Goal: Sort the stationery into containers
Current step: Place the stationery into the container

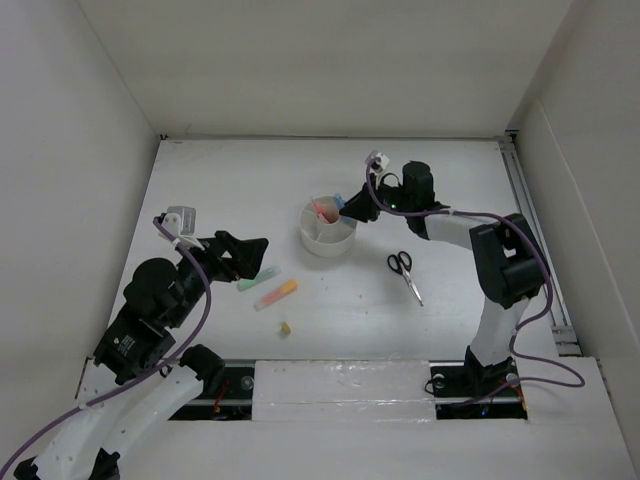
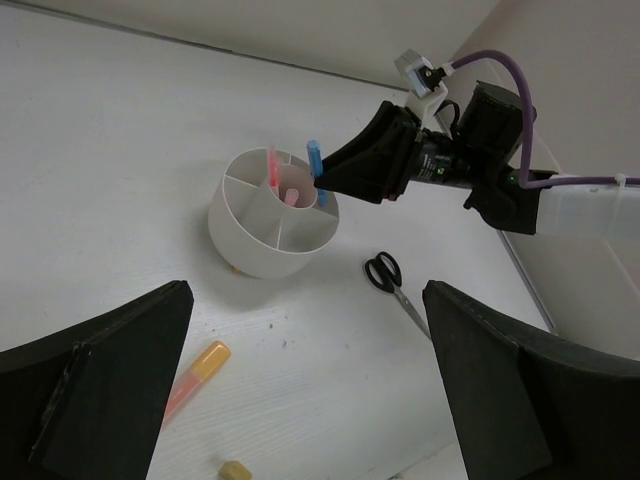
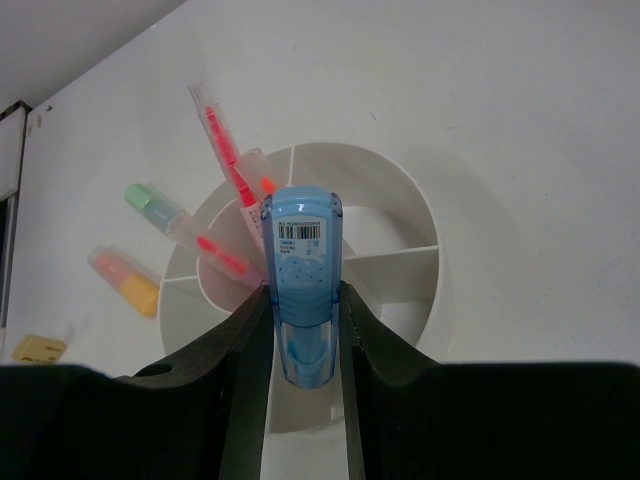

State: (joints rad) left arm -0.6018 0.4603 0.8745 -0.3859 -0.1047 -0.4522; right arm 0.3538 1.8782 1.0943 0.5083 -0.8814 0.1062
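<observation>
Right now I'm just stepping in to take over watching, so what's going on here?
The right gripper is shut on a blue highlighter, holding it over the white organizer, which has pink pens in it. The left gripper hangs open near the green highlighter and orange highlighter, touching nothing. Those two, the scissors and an eraser bit lie on the table, not yet sorted.
</observation>
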